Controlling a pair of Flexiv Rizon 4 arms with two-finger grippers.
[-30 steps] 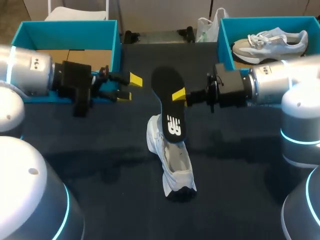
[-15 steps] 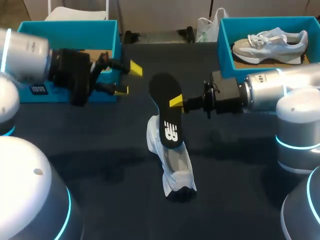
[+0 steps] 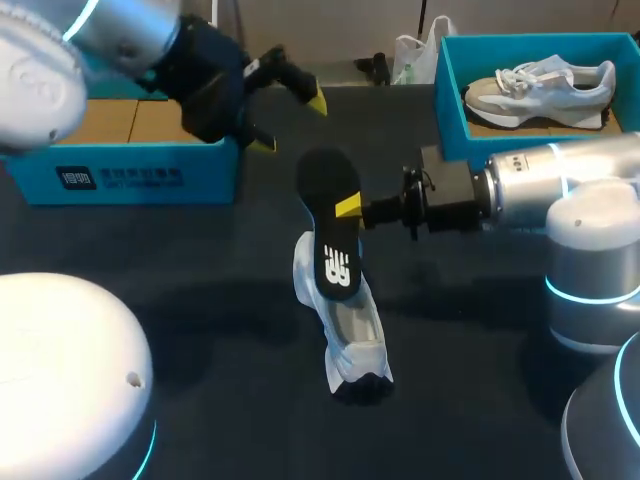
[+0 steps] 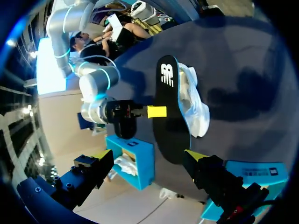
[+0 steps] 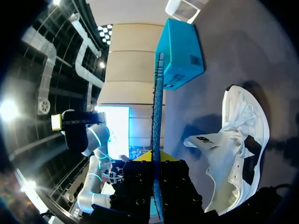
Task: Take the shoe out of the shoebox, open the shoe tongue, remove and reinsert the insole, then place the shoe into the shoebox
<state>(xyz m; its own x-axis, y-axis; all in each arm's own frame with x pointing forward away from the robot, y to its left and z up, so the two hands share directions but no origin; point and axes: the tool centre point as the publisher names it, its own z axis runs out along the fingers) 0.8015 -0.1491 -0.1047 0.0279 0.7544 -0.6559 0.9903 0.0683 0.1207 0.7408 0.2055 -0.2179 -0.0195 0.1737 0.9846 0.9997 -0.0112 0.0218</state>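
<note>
A white shoe lies on the dark table, its opening turned up, below and just to the near side of the right gripper. The right gripper's jaws are clamped on a black insole, gripping it by one long edge about midway along its length. In the right wrist view the insole runs edge-on straight out between the two fingers. The insole's logo end hangs down from the jaws over the shoe's opening; whether it touches the shoe cannot be told. Its other end stands out on the far side of the jaws.

Farther back, the left gripper hangs above the table with its jaws wide apart and nothing between them. In the left wrist view the insole and the shoe lie ahead of those open jaws, apart from both yellow tips.

Beside the left gripper's jaws, on the side away from the insole, stands a teal shoebox with a brown floor. Behind the right arm, well apart from its jaws, a second teal shoebox holds another pale shoe.
</note>
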